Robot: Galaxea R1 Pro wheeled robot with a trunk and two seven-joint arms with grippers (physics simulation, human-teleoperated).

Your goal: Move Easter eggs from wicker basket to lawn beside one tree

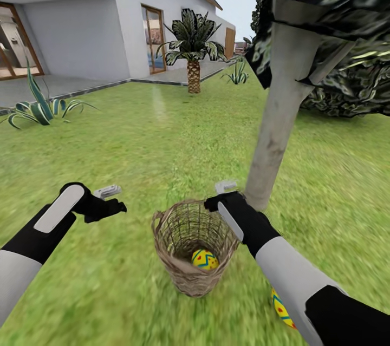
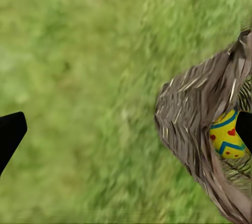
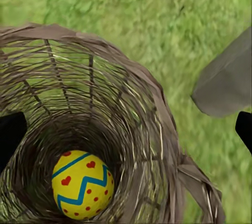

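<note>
Basket (image 1: 194,251) holds one egg (image 3: 82,183) at its bottom; my right claw (image 1: 225,194) hovers wide and empty at its 1 o'clock rim. I should centre over the egg, drop straight past the weave, then set it by the trunk (image 1: 279,118).

A home garden: mown lawn (image 1: 135,140) runs up to a white house (image 1: 97,15), with a palm (image 1: 193,48) just before its wall.
</note>
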